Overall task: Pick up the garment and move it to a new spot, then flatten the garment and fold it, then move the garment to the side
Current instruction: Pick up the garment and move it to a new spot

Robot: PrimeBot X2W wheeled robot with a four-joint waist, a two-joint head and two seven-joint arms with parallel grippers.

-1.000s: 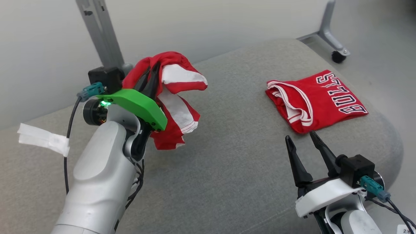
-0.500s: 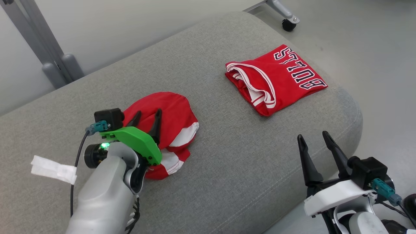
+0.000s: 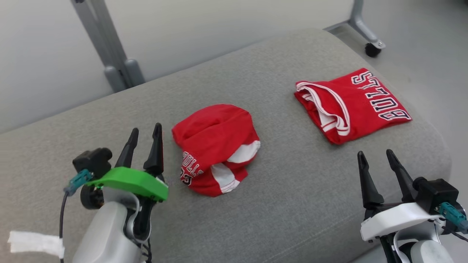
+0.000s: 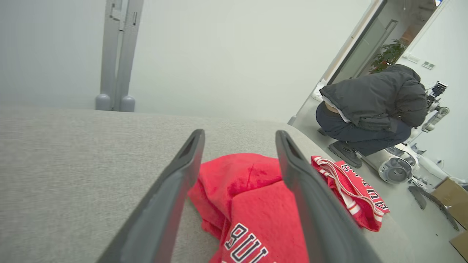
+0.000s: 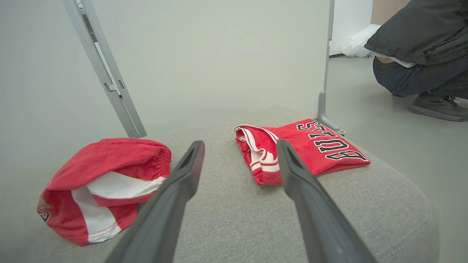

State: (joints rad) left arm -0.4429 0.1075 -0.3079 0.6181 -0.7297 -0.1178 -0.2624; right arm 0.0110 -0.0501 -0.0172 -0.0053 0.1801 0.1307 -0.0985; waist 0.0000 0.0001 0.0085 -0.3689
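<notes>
Garment [image 3: 215, 146] dropped mid-frame on cushion [image 3: 285, 182], crumpled; left claw [image 3: 146, 128] now open, empty, lower left. Right claw [image 3: 375, 152] open, idle. Flattening next.

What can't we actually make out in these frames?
- Crumpled garment: head view, print tucked under its own fold; left wrist view, fingers of the left tool cover its sides, bottom edge cuts the lettering.
- Folded jersey: right wrist view, a finger of the right tool covers part of it.
- Person: right wrist view, cut off by top and right edges.
</notes>
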